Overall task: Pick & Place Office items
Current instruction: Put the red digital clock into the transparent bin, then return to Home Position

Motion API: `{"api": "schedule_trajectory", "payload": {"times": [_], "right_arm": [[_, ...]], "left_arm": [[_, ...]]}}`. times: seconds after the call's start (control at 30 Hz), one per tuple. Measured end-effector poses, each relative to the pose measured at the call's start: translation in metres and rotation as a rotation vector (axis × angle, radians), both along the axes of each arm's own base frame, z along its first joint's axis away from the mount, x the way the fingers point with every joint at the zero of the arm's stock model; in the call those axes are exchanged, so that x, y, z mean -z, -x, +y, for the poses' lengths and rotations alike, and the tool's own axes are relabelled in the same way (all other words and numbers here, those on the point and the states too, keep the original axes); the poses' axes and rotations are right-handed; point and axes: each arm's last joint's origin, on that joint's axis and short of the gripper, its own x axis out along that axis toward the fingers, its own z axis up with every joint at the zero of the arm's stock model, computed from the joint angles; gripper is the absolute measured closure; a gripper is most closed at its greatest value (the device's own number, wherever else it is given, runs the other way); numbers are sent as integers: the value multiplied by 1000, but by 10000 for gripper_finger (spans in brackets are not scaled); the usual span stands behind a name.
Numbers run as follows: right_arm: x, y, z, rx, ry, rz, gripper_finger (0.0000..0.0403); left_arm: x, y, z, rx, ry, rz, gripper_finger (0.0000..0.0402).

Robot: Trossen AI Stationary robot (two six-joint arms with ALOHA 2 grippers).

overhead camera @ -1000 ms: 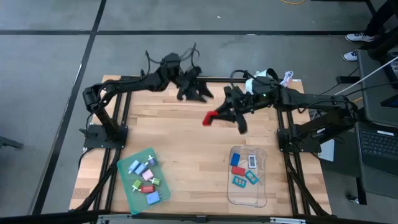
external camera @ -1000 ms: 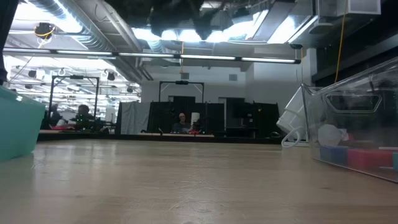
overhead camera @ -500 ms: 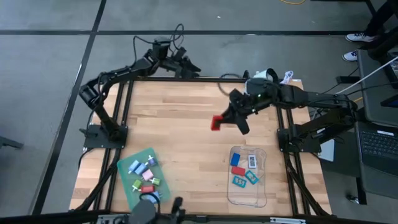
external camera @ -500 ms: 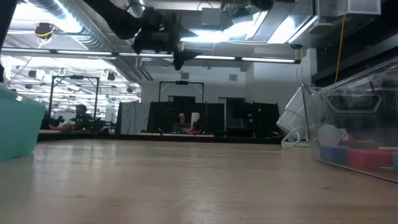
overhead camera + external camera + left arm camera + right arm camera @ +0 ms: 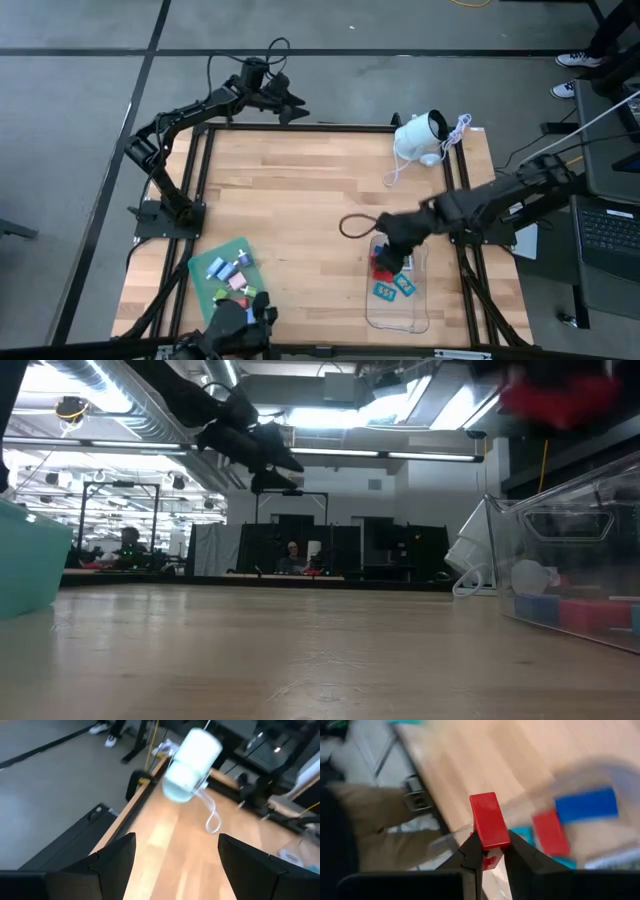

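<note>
Right tool [image 5: 489, 851] clamped on red piece [image 5: 489, 826], hanging over clear tray's [image 5: 420, 315] upper-left edge, lower right of high view; drop lies straight below. Left tool [image 5: 175, 855], fingers apart, waits at bench's [image 5: 290, 200] far edge.

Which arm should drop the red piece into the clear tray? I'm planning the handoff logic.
Right. The right gripper is shut on the red piece, over the clear tray. The left gripper is open at the table's far edge.
</note>
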Motion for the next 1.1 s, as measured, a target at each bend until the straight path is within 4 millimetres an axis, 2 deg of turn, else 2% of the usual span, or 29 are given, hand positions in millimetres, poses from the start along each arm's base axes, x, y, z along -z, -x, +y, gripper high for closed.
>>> {"api": "schedule_trajectory", "payload": {"times": [0.17, 0.27, 0.37, 0.53, 0.7, 0.8, 1.0, 1.1], "right_arm": [[52, 24, 28, 153, -75, 170, 347], [68, 31, 37, 219, -136, 185, 346], [78, 38, 36, 286, -127, 238, 330], [78, 38, 35, 293, -125, 232, 263], [65, 30, 34, 231, -65, 118, 209], [57, 22, 30, 229, -38, 58, 197], [54, 20, 26, 224, 16, 9, 196], [48, 19, 21, 221, 77, -75, 200]], "left_arm": [[4, 1, -3, 19, -24, 50, 126], [5, 1, -3, 19, -15, 57, 125], [5, 1, -3, 10, -15, 60, 125], [5, 1, -2, -10, -6, 64, 125], [-2, -1, 0, -46, 3, -7, 125], [-16, -3, 1, -67, -40, -92, 125], [-36, -3, 0, -101, -45, -224, 125], [-58, 1, -8, -106, -106, -317, 125]]}}
